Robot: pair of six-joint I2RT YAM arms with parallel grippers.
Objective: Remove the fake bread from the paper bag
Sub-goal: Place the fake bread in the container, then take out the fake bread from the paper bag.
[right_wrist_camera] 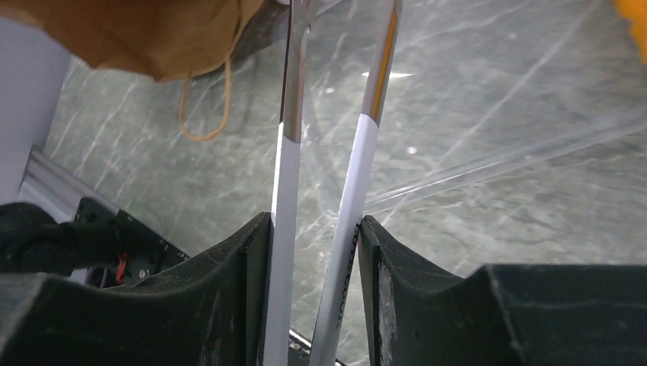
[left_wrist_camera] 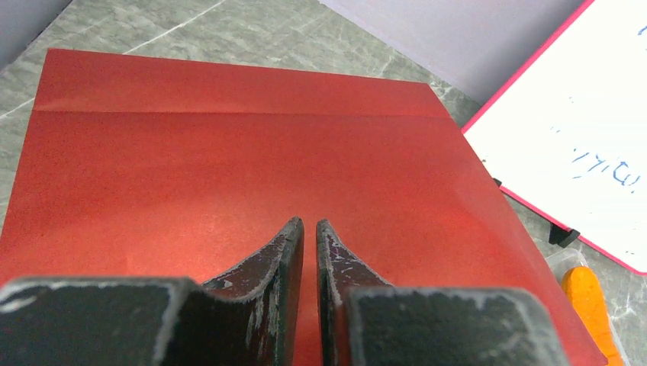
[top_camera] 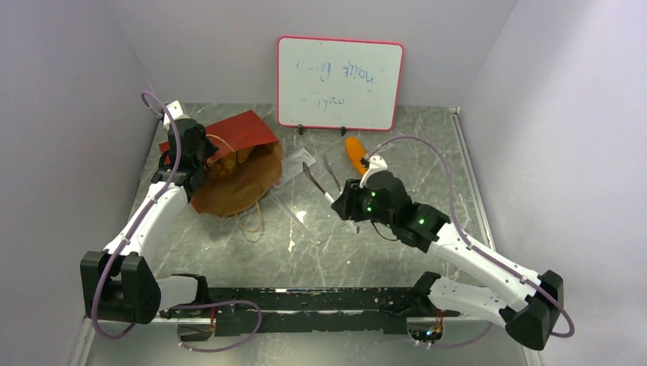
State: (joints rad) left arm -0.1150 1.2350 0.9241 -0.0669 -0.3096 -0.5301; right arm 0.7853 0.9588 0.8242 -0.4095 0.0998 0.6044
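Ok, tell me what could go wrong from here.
The right fingers grip the tongs only at the white handles, so they may twist. The paper bag lies on its side and could slide if the tongs push into it. The tong tips could snag the clear tray near the bag's mouth.

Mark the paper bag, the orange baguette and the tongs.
paper bag [top_camera: 246, 130], top external view, red outer face.
orange baguette [top_camera: 355, 155], top external view, middle of the piece.
tongs [right_wrist_camera: 284, 183], right wrist view, left white handle.
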